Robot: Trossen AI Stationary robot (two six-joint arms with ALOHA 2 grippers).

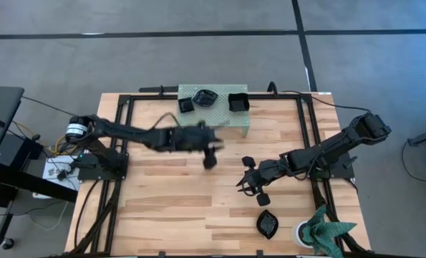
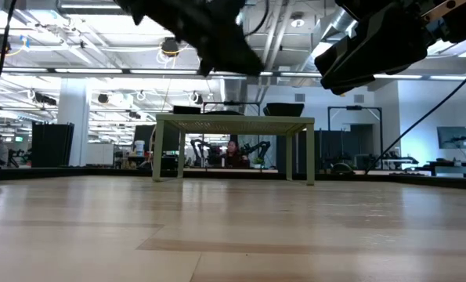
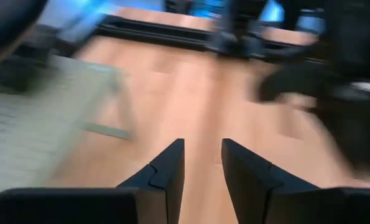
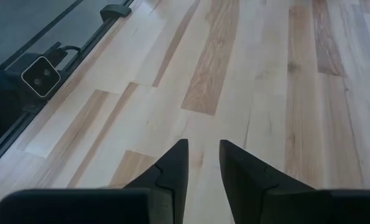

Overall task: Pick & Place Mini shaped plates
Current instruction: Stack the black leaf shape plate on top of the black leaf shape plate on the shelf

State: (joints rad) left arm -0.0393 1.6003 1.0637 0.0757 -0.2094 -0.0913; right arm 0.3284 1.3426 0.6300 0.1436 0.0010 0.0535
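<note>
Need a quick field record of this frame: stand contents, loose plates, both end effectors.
stand: pale green perforated metal stand at the table's far edge
on stand: three small glossy black plates
loose plates: leaf-shaped black plate on the wooden table, near the right arm
left end effector: open, empty, over the table beside the stand
right end effector: fingers apart, nothing between them, over bare wood

Under the left gripper (image 3: 200,168) lay a pale, smooth-planked wooden table (image 1: 170,208) with a matt sheen. Just beside that gripper stood a pale green perforated metal stand (image 1: 238,118) — on it sat small glossy black dishes (image 1: 207,97). The gripper's fingers (image 3: 166,171) looked dark, matt plastic.
</note>
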